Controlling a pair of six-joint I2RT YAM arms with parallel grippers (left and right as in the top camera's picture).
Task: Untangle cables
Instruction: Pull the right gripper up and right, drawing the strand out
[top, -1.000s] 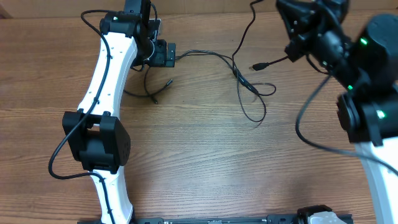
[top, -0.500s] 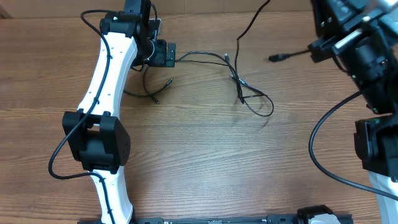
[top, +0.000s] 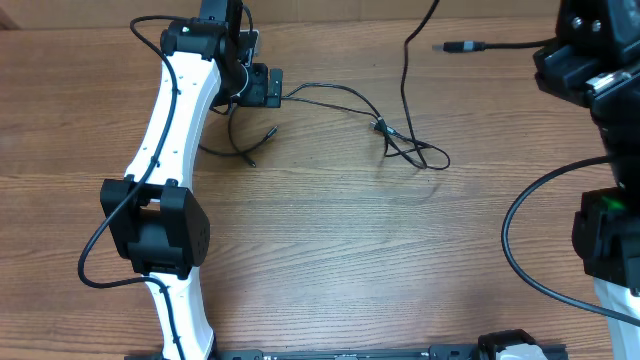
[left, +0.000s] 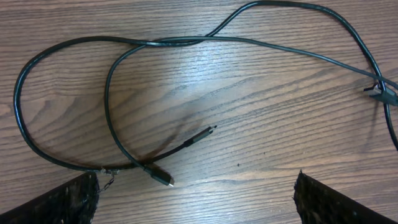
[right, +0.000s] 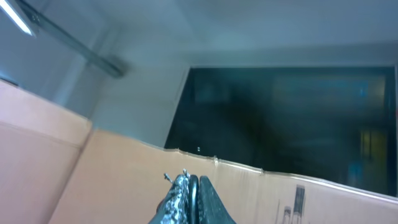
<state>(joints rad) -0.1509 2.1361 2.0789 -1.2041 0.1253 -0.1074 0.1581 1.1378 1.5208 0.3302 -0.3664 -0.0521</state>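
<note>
Black cables (left: 168, 42) sprawl over the far counter (top: 330, 250), knotted near the middle. The left gripper (left: 196, 199) hangs wide open and empty above the left loops. The right gripper (right: 188, 185), high at far right, pinches one strand, its plug (top: 462, 47) jutting left.

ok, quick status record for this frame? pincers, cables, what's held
left pincer: open, empty, over loose loops
right pincer: shut, aimed up and away from the table
held: one strand seems pinched by the right pincer; its plug sticks out sideways and appears lifted
cables: not yet separated; strands run from under the left pincer to a knot
knot: small, right of centre, lying on the wood
loose ends: two near the left pincer, not touching each other
</note>
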